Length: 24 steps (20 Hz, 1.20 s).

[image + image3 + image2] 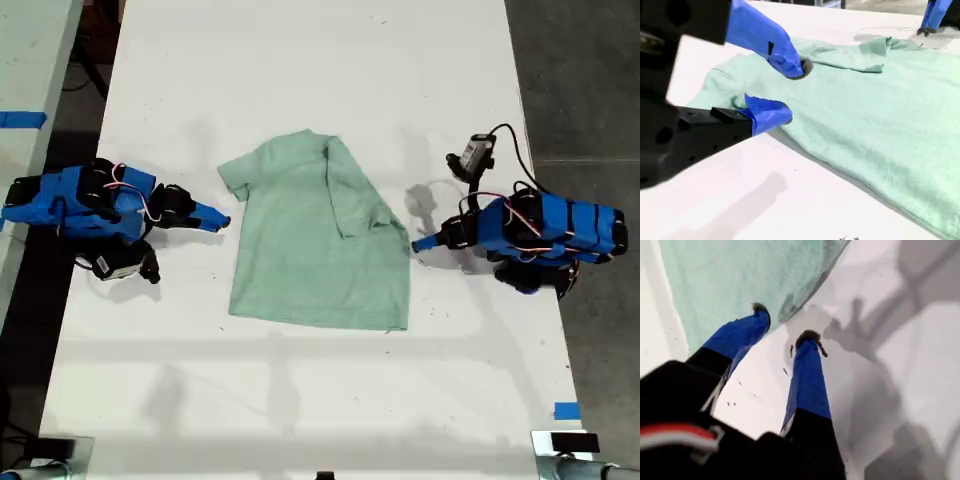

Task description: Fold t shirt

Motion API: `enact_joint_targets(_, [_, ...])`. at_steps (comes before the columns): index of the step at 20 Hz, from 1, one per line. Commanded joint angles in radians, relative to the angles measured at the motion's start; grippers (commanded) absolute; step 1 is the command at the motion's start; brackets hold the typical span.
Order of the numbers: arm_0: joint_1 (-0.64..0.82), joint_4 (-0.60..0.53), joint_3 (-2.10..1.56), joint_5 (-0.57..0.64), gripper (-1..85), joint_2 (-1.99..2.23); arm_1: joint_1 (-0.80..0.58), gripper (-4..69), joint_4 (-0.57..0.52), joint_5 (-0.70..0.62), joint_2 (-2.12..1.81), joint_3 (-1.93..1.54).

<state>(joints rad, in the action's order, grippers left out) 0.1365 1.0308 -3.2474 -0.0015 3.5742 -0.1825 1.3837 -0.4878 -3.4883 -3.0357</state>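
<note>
Between both open grippers — t shirt [318, 238] flat, sleeve seemingly folded — white table [300, 60]

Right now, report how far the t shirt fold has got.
Done: one sleeve of the t shirt is folded in, on the exterior view's right. In hand: nothing is gripped. My second gripper has its jaws open at the flat sleeve, and my first gripper is open by the opposite edge. Left: that flat sleeve, then the body folds.
</note>
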Motion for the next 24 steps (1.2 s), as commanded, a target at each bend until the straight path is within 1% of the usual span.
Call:
enact_joint_targets(1, [0.005,-0.014,-0.044,0.008,11.3,0.008,-0.008,11.4,0.0,-0.055,-0.018,-0.051])
enact_joint_targets(11, [0.005,-0.014,-0.044,0.008,11.3,0.008,0.006,8.3,-0.003,-0.052,-0.018,-0.052])
enact_joint_targets(24, [0.005,-0.014,-0.044,0.008,11.3,0.008,0.017,7.5,-0.005,-0.049,-0.018,-0.054])
